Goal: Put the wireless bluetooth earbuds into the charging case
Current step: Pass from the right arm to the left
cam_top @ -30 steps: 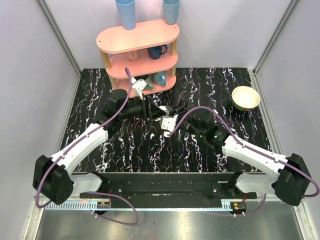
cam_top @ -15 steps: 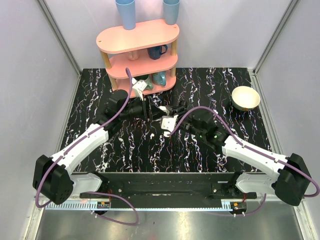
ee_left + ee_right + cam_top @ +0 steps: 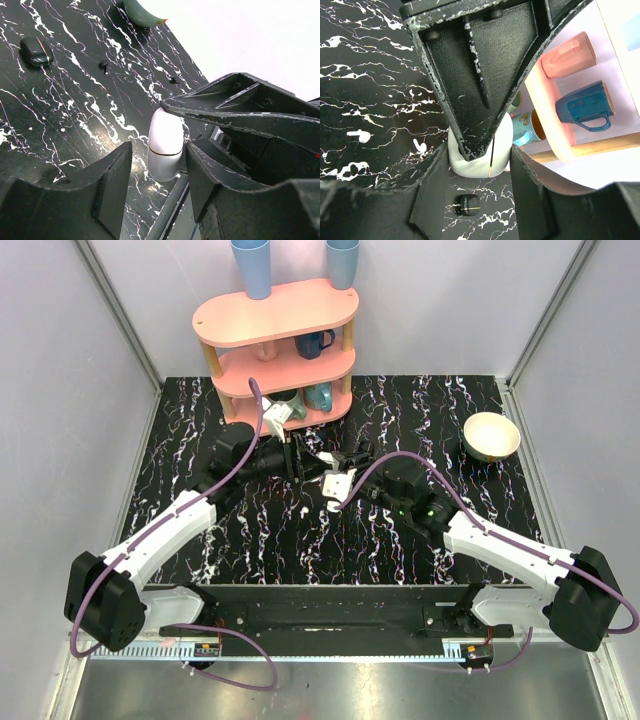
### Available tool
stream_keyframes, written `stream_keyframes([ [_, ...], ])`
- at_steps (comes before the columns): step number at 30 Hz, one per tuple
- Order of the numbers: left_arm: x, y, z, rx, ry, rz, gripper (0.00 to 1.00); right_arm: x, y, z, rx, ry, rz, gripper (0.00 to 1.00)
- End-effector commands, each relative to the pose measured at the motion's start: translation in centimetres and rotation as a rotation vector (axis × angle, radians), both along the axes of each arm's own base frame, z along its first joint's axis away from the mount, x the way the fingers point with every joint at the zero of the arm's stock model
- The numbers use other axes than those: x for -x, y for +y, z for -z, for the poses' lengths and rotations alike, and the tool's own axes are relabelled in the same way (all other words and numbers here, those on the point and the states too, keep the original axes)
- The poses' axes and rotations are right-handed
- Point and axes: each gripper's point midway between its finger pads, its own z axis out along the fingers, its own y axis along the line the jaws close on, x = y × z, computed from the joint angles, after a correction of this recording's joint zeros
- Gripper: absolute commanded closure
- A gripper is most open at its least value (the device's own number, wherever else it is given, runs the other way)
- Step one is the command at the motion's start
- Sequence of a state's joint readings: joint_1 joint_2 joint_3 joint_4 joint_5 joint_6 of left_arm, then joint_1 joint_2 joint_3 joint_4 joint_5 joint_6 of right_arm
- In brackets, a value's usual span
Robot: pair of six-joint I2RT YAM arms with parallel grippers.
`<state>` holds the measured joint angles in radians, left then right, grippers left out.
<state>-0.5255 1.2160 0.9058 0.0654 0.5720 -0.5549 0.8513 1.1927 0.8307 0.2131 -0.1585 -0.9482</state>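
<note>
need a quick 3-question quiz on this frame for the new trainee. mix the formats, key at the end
1. True or false: the white charging case stands open.
2. Where are the two white earbuds? A) both inside the case B) both loose on the table C) one in the case, one on the table
3. Fill in: the second case, lying closed on the table, is ___ in colour.

Key: 1 false, the lid is shut along its seam; 2 B; 3 black.
</note>
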Motion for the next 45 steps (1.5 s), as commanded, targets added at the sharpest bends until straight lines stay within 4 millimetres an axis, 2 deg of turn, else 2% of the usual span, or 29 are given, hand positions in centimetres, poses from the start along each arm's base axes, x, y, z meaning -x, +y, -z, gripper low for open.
stream_keyframes([
  [1,-0.1,0.0,-2.6,0.055,-0.091,-0.012,0.48,0.3,0.5,-1.7,-0.054,-0.032,-0.014,1.00],
  [8,-0.1,-0.1,-2.1,0.051,-0.078,-0.006,0.51,0.3,0.3,-1.9,-0.058,-0.034,-0.007,1.00],
  [14,0.0,-0.1,-2.0,0.050,-0.071,-0.005,0.48,0.3,0.4,-2.0,-0.067,-0.030,-0.005,1.00],
  [22,-0.2,-0.1,-2.2,0.051,-0.079,-0.014,0.48,0.3,0.4,-2.1,-0.069,-0.032,-0.008,1.00],
  [31,-0.5,-0.3,-2.4,0.055,-0.081,-0.011,0.62,0.4,0.5,-1.9,-0.069,-0.025,-0.012,1.00],
  [35,-0.5,-0.3,-2.8,0.063,-0.095,-0.015,0.59,0.5,0.6,-1.8,-0.066,-0.023,-0.021,1.00],
  [40,-0.5,-0.3,-2.9,0.066,-0.096,-0.012,0.60,0.5,0.6,-1.8,-0.067,-0.022,-0.023,1.00],
  [45,-0.4,-0.5,-2.5,0.062,-0.083,-0.002,0.68,0.5,0.6,-1.9,-0.069,-0.024,-0.023,1.00],
])
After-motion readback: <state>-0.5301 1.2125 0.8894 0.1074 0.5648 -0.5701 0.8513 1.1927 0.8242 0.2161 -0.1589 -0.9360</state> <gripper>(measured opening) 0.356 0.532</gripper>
